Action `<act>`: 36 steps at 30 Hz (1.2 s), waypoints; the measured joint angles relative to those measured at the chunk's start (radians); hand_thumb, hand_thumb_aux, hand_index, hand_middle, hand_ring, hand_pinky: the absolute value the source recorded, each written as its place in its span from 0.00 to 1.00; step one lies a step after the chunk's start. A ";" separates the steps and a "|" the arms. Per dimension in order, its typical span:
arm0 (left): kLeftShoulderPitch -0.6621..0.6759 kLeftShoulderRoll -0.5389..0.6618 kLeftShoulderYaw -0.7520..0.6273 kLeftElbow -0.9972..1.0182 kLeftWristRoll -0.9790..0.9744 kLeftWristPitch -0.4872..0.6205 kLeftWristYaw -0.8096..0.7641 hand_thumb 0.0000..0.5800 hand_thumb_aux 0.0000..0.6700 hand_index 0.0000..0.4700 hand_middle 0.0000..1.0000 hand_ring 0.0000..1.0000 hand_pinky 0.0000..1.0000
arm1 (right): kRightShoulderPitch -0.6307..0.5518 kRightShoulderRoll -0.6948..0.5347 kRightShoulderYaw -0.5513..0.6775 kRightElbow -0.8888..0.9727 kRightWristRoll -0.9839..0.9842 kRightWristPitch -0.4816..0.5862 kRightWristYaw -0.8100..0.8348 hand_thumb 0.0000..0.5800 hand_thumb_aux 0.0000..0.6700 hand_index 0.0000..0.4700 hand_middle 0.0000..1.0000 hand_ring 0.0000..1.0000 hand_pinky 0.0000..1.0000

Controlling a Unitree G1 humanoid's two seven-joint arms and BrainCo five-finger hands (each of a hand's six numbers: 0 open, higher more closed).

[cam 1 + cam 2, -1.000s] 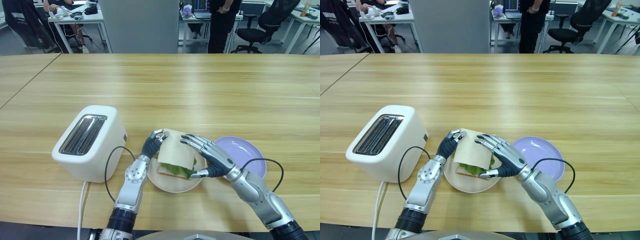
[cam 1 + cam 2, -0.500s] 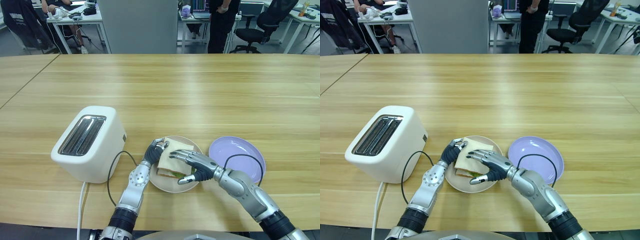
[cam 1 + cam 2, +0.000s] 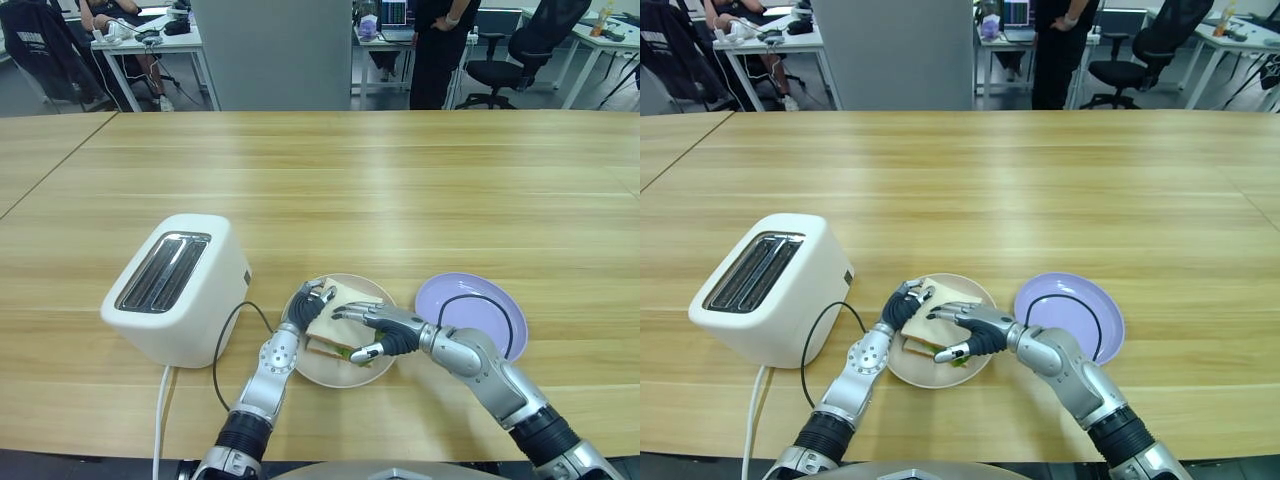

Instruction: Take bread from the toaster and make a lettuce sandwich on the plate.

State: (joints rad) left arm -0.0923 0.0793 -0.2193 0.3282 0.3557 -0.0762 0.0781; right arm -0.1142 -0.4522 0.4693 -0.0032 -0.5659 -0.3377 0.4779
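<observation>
A beige plate (image 3: 374, 289) lies on the wooden table just right of the white toaster (image 3: 175, 285), whose slots look empty. On the plate is a sandwich: a bottom slice, green lettuce (image 3: 347, 353) and a top bread slice (image 3: 330, 320) lying nearly flat. My left hand (image 3: 309, 301) is curled on the slice's left edge. From the right, my right hand (image 3: 383, 331) grips the same slice, fingers spread over its top and thumb at its front edge.
An empty purple plate (image 3: 456, 296) sits right of the beige one, with a black cable looped over it. The toaster's white cord (image 3: 160, 420) runs off the near edge. Office desks, chairs and people stand beyond the table.
The top bread slice, held tilted above the lettuce a second ago, has come down flat onto the sandwich. Both hands lowered with it and stay on it.
</observation>
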 measured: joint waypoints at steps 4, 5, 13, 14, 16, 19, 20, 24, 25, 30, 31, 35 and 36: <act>-0.007 0.081 -0.089 -0.098 0.308 0.135 0.142 0.00 0.00 0.00 0.95 0.95 0.95 | -0.002 -0.006 0.017 0.002 -0.005 -0.023 0.004 0.00 0.00 0.00 0.00 0.00 0.00; -0.008 0.094 -0.110 -0.122 0.382 0.179 0.169 0.00 0.00 0.00 0.95 0.95 0.95 | -0.002 -0.006 0.024 0.002 -0.006 -0.025 0.004 0.00 0.00 0.00 0.00 0.00 0.00; -0.042 0.137 -0.168 -0.240 0.702 0.383 0.291 0.00 0.00 0.00 0.91 0.91 0.91 | -0.003 -0.008 0.051 0.006 -0.008 -0.035 0.010 0.00 0.00 0.00 0.00 0.00 0.00; -0.038 0.140 -0.168 -0.242 0.712 0.392 0.294 0.00 0.00 0.00 0.91 0.91 0.91 | -0.004 -0.008 0.051 0.007 -0.008 -0.035 0.010 0.00 0.00 0.00 0.00 0.00 0.00; -0.031 0.141 -0.167 -0.246 0.715 0.396 0.302 0.00 0.00 0.00 0.90 0.90 0.90 | -0.005 -0.009 0.051 0.010 -0.008 -0.035 0.010 0.00 0.00 0.00 0.00 0.00 0.00; -0.016 0.140 -0.158 -0.269 0.712 0.396 0.325 0.00 0.00 0.00 0.90 0.90 0.90 | -0.006 -0.007 0.052 0.014 -0.008 -0.036 0.010 0.00 0.00 0.00 0.00 0.00 0.00; -0.006 0.135 -0.148 -0.285 0.699 0.388 0.336 0.00 0.00 0.00 0.88 0.88 0.88 | -0.007 -0.004 0.051 0.014 -0.008 -0.035 0.009 0.00 0.00 0.00 0.00 0.00 0.00; 0.064 0.079 -0.064 -0.414 0.532 0.287 0.368 0.00 0.00 0.00 0.58 0.58 0.58 | 0.004 0.015 0.037 -0.016 0.004 0.013 0.007 0.00 0.00 0.00 0.00 0.00 0.00; 0.090 0.068 -0.045 -0.455 0.470 0.247 0.363 0.00 0.00 0.00 0.58 0.58 0.58 | 0.011 0.021 0.029 -0.043 0.018 0.047 0.018 0.00 0.00 0.00 0.00 0.00 0.00; 0.259 0.029 0.020 -0.634 0.188 0.087 0.280 0.00 0.00 0.00 0.44 0.44 0.44 | 0.050 0.025 -0.089 -0.267 0.154 0.247 0.097 0.00 0.00 0.00 0.08 0.08 0.08; 0.285 0.026 0.024 -0.658 0.158 0.069 0.266 0.00 0.00 0.00 0.44 0.44 0.44 | 0.053 0.024 -0.110 -0.302 0.174 0.268 0.104 0.00 0.00 0.00 0.08 0.08 0.08; 0.420 0.027 0.055 -0.801 0.024 -0.011 0.195 0.00 0.00 0.00 0.57 0.57 0.57 | 0.121 0.005 -0.178 -0.427 0.266 0.343 0.129 0.00 0.00 0.00 0.27 0.27 0.27; 0.440 0.034 0.059 -0.823 0.003 -0.027 0.178 0.00 0.00 0.00 0.58 0.58 0.58 | 0.133 -0.001 -0.183 -0.435 0.280 0.356 0.135 0.00 0.00 0.00 0.41 0.41 0.41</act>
State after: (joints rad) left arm 0.3478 0.1132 -0.1608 -0.4946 0.3588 -0.1029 0.2558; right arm 0.0191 -0.4533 0.2860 -0.4380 -0.2858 0.0188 0.6124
